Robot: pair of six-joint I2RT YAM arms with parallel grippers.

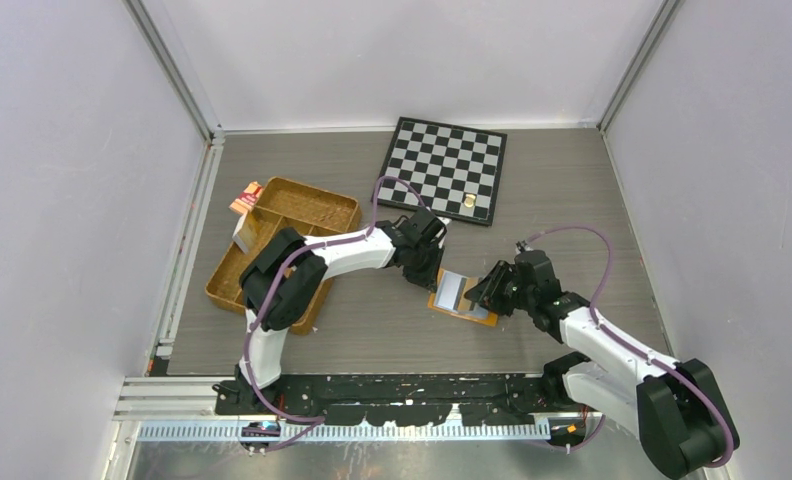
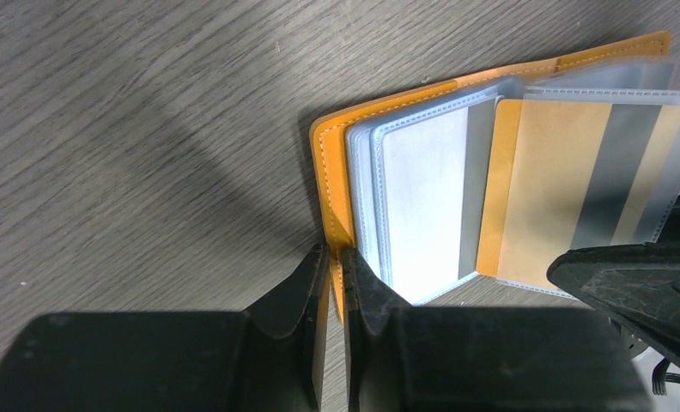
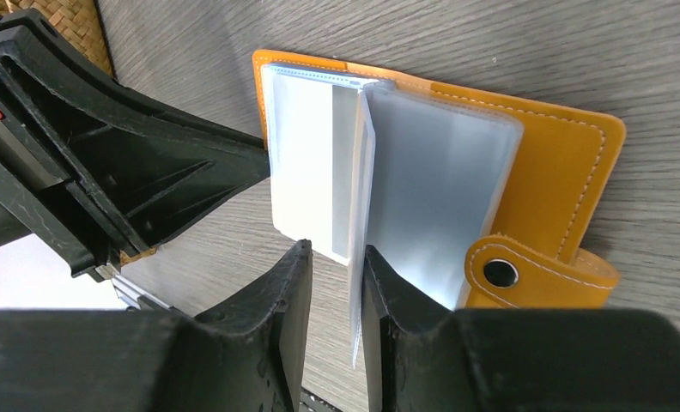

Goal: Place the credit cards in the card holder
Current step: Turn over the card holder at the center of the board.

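Note:
The orange card holder (image 1: 479,318) lies open on the table between my two grippers. It also shows in the left wrist view (image 2: 332,163) and the right wrist view (image 3: 560,163). My left gripper (image 2: 336,262) is shut on the edge of its orange cover. A silver-white card with a grey stripe (image 2: 422,197) sits in a clear sleeve. A tan card with a dark stripe (image 2: 577,189) sits in another sleeve. My right gripper (image 3: 336,257) has its jaws a narrow gap apart, with a raised clear sleeve leaf (image 3: 358,283) between them against one finger. I see no light blue card for certain.
A brown woven divided tray (image 1: 282,245) stands to the left, with a small red-and-tan packet (image 1: 245,197) beside its far corner. A chessboard (image 1: 445,168) lies at the back with a small gold piece (image 1: 469,203) on it. The holder's snap tab (image 3: 525,275) lies beside my right fingers.

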